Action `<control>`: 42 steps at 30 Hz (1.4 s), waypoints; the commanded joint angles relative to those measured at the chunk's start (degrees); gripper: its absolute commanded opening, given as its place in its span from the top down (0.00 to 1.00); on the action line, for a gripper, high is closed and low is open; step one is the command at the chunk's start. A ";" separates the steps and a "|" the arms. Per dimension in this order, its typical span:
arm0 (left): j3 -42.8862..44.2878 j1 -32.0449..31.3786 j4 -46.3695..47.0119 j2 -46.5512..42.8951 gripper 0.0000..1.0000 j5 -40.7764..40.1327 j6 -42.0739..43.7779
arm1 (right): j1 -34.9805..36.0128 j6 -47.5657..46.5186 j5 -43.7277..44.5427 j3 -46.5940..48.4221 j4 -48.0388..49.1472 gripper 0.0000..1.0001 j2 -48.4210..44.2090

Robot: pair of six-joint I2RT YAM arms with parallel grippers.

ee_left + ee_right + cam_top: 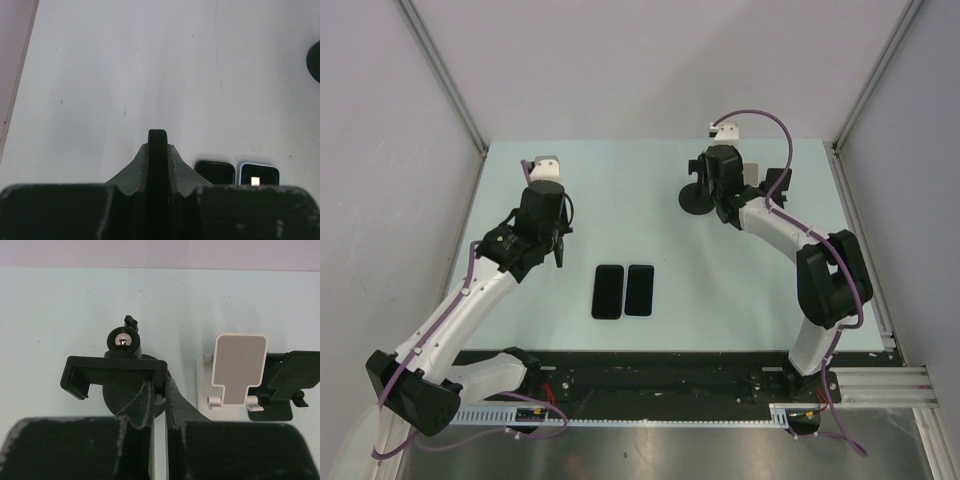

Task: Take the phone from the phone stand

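Observation:
Two phones lie flat side by side at the table's middle, a black one (607, 291) and one with a pale edge (639, 290). Both show at the bottom of the left wrist view, the black one (215, 172) and the pale-edged one (258, 174). No phone sits in any stand. A black phone stand (698, 198) with a round base and a clamp (115, 375) stands at the back right. My right gripper (162, 385) is closed on the clamp's right end wall. My left gripper (158, 137) holds a black phone, above the table left of the phones.
A white stand (239, 367) with a grey pad stands right of the black one. Another black stand (292, 375) sits beyond it at the right. The enclosure's walls rise at the left, right and back of the table (740, 290).

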 commanded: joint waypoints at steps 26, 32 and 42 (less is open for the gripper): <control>-0.24 0.59 3.80 -0.84 1.00 4.88 -8.39 | 5.15 -3.33 0.80 -4.46 1.67 0.39 -16.25; -0.77 0.59 3.63 -1.54 1.00 7.35 -19.01 | 13.74 -3.24 -8.78 -11.91 4.91 0.33 -22.57; -2.61 0.59 3.63 -4.54 0.97 10.86 -33.54 | 33.71 -6.93 -12.92 -24.67 20.90 0.30 -23.21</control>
